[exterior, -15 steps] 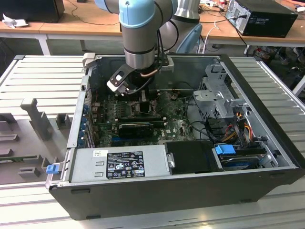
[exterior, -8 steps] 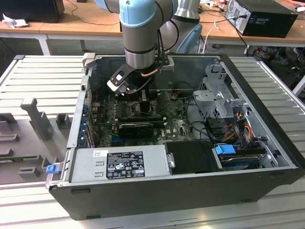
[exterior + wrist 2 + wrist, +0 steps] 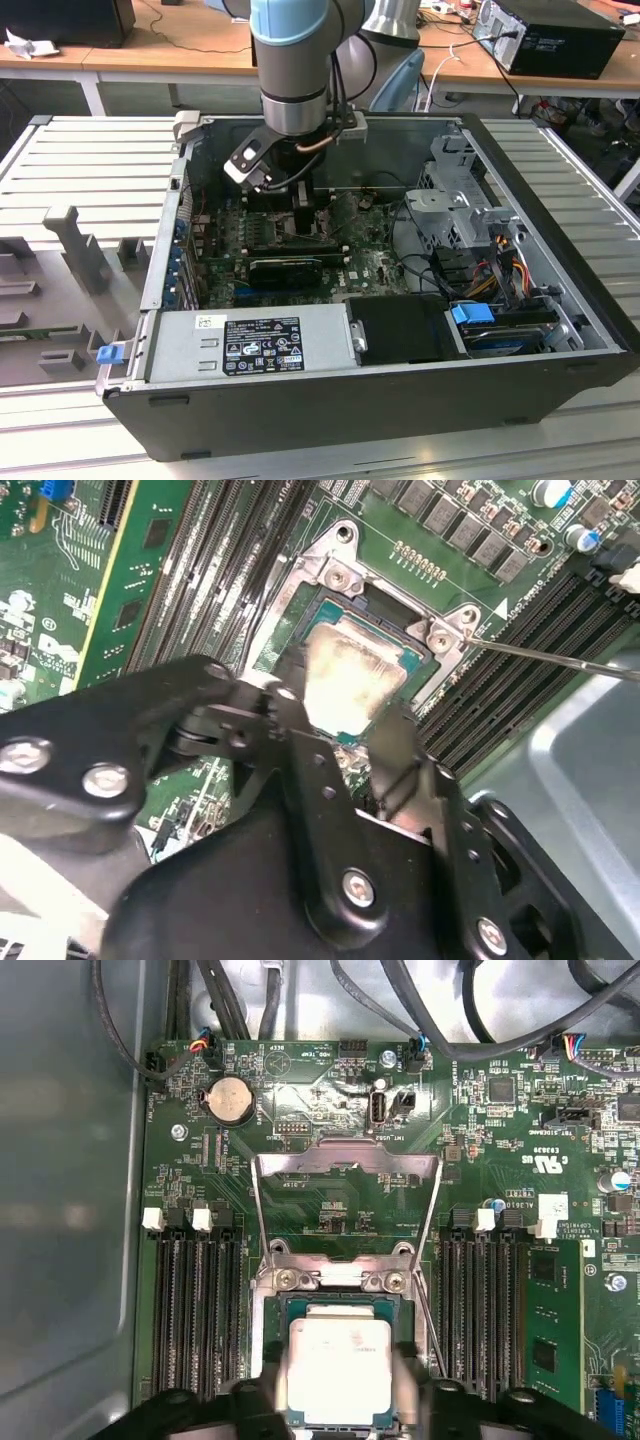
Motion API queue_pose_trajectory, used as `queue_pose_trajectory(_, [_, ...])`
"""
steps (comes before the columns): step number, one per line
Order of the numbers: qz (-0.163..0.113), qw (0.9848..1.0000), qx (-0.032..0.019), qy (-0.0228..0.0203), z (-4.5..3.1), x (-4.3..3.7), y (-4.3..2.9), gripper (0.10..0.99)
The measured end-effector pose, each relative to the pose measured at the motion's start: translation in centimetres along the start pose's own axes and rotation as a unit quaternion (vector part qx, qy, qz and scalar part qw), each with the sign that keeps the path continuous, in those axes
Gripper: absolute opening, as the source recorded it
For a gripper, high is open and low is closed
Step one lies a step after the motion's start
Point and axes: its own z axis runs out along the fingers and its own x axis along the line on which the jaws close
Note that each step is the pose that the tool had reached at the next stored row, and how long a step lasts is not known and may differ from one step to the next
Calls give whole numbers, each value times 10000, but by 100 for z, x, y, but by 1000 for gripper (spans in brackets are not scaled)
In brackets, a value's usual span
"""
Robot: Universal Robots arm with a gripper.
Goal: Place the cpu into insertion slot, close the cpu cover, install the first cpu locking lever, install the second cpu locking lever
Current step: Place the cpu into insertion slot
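The cpu (image 3: pixel 338 1360), a square chip with a silver-grey top, lies level in the insertion slot (image 3: pixel 290 1280) on the green motherboard. My gripper (image 3: pixel 338 1388) is open around the cpu, one black finger beside each of two opposite edges. In the second wrist view the cpu (image 3: pixel 350 670) shows between the fingers (image 3: pixel 295 720), inside the slot's metal rim (image 3: pixel 340 575). The cpu cover (image 3: pixel 345 1165) stands swung open beyond the slot. A thin wire locking lever (image 3: pixel 560 658) sticks up free beside the slot. In the exterior view the gripper (image 3: pixel 290 205) reaches down into the open computer case (image 3: pixel 560 260).
Long black memory slots (image 3: pixel 195 1320) flank the slot on both sides (image 3: pixel 480 1310). A coin battery (image 3: pixel 230 1100) and cables (image 3: pixel 450 1020) lie beyond the cover. A long black card (image 3: pixel 285 268), the power supply (image 3: pixel 250 340) and a drive cage (image 3: pixel 460 200) crowd the case.
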Motion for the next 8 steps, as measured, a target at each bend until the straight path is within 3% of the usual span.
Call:
queue_pose_trajectory(2, [0, 10000, 0, -3, -12, 0, 1, 408])
queue_pose_trajectory(3, [0, 10000, 1, -6, -20, 0, 2, 227])
queue_pose_trajectory(4, [0, 10000, 0, -6, -28, 0, 3, 106])
queue_pose_trajectory(8, [-1, 10000, 1, -11, -53, 1, 6, 106])
